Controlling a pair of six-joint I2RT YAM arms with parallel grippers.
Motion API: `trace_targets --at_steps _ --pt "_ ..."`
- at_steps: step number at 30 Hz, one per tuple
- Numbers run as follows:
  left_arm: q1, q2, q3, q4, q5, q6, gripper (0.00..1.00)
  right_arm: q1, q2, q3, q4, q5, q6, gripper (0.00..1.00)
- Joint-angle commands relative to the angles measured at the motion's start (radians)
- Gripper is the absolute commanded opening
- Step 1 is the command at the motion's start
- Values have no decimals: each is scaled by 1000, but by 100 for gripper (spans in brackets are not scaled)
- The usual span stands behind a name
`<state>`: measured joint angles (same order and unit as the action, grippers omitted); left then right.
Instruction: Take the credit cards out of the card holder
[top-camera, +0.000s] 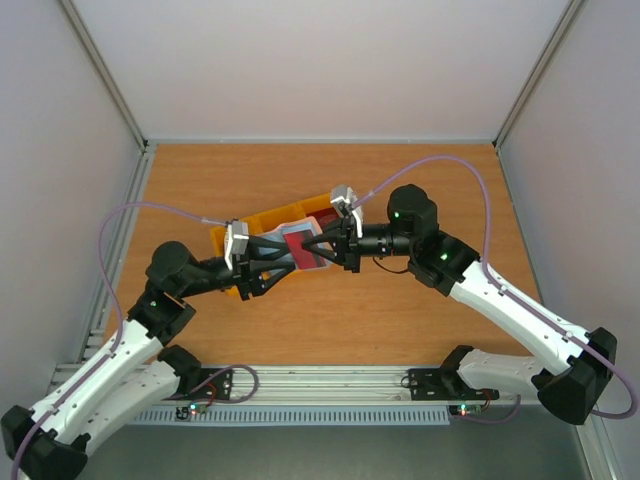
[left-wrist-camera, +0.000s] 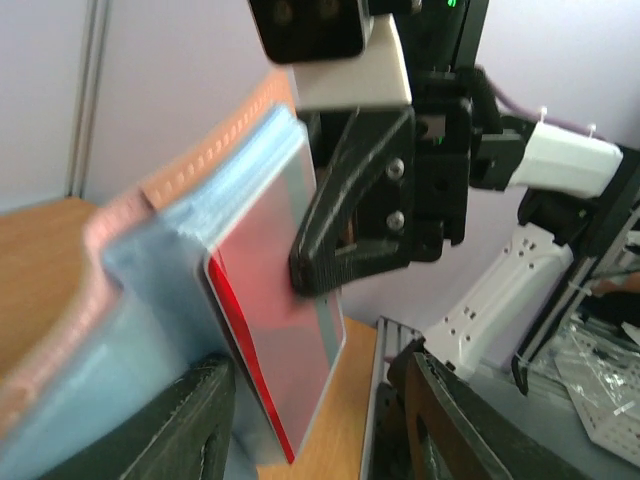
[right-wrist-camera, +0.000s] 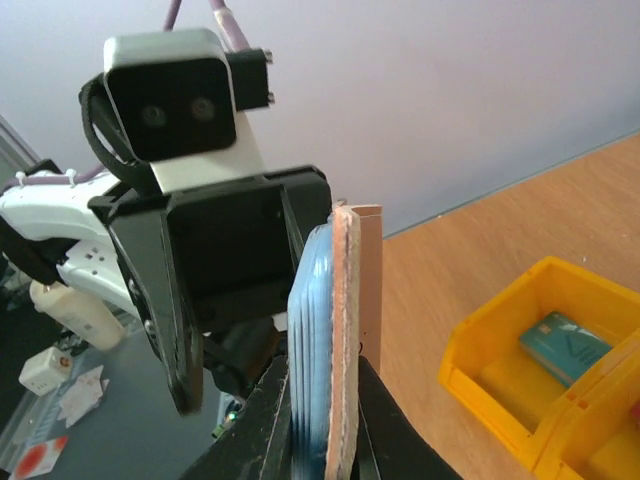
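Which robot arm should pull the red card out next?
Probably the left. Its gripper is open near the red card sticking out of the holder, while the right gripper grips the holder itself.

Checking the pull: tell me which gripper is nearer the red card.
Right gripper: its finger touches the red card; the left gripper is still part open.

This is a robotics lab test cell. A wooden tabletop sits boxed in by plain white panels on aluminium framing, with two arms bolted to a slotted metal rail at the near edge. Beyond the enclosure, the wrist views show a cluttered bench with loose parts.
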<state>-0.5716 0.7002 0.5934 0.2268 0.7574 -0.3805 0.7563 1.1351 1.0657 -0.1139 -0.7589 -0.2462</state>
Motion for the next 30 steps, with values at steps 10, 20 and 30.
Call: trace_targets --at_steps 10,20,30 --pt "-33 36 -40 46 91 96 47 38 -28 -24 103 -133 -17 6" --pt "-54 42 -2 179 32 -1 27 57 52 -29 169 -145 10 8" --pt "-53 6 -20 147 42 -23 0 48 10 -44 69 -121 -47 24"
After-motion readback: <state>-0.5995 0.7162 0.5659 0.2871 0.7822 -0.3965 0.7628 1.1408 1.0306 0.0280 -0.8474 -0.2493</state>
